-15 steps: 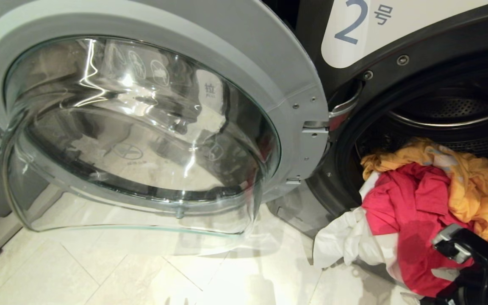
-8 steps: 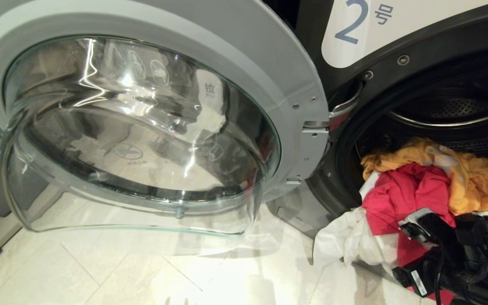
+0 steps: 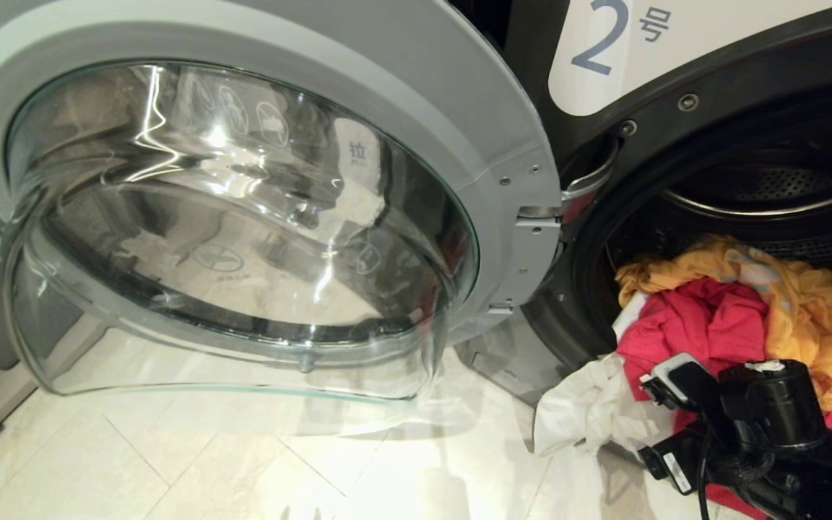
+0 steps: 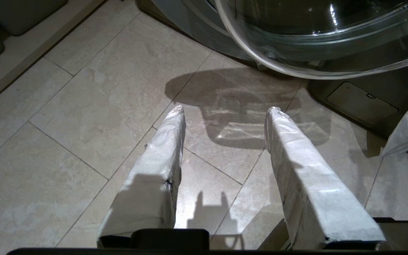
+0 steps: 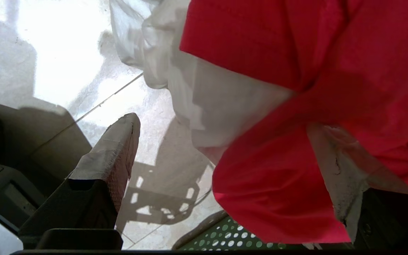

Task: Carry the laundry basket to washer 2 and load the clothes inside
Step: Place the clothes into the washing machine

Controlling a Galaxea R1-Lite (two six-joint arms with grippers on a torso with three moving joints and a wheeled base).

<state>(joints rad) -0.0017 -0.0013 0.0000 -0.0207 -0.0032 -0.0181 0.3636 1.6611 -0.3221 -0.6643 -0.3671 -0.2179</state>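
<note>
Clothes (image 3: 719,325) sit mostly inside washer 2 (image 3: 712,123), whose door (image 3: 243,217) is swung wide to the left. I judge loading nearly done: the yellow piece (image 3: 813,318) lies well in the drum (image 3: 770,188), but the red one (image 3: 690,332) spills over the near lip and the white one (image 3: 589,412) hangs down toward the floor (image 3: 170,462). Those two need pushing in. My right gripper (image 5: 225,141) is over the red cloth, jaws spread wide, one finger against the fabric, nothing clamped. The basket (image 5: 225,233) is just under it, its contents hidden from me. My left gripper (image 4: 225,117) hangs over bare tiles, jaws apart, empty.
</note>
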